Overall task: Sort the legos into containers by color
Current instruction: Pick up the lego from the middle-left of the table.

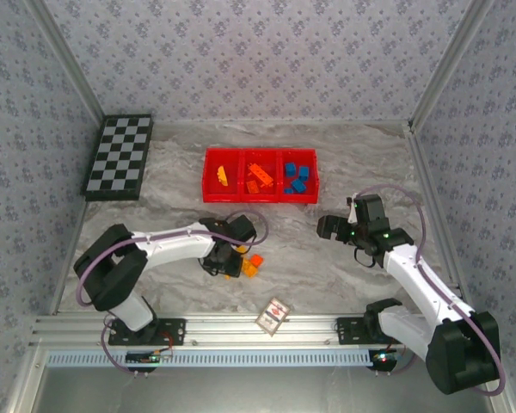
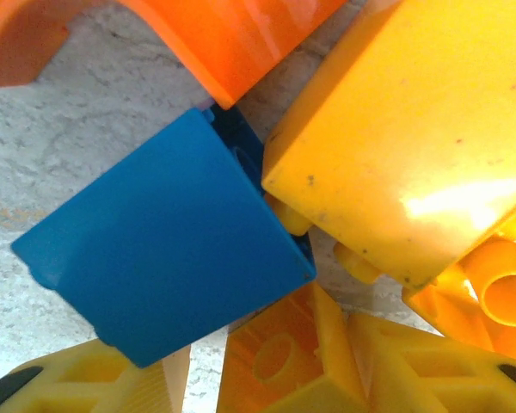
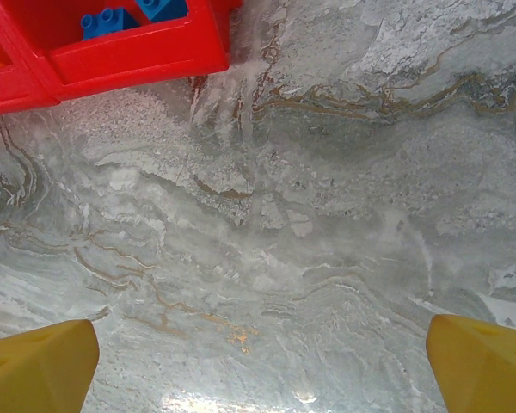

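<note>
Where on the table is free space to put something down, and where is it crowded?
Free: between checkerboard and red tray; between tray and right gripper. Crowded: the loose legos at the left gripper, with the card nearby.

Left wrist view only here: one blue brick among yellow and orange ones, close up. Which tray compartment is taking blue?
Observer: The right compartment; blue bricks already lie in it.
Operator: Where is the right gripper?
Observer: The right gripper hangs over bare table, just short of that compartment, its fingers wide apart with nothing between them.
</note>
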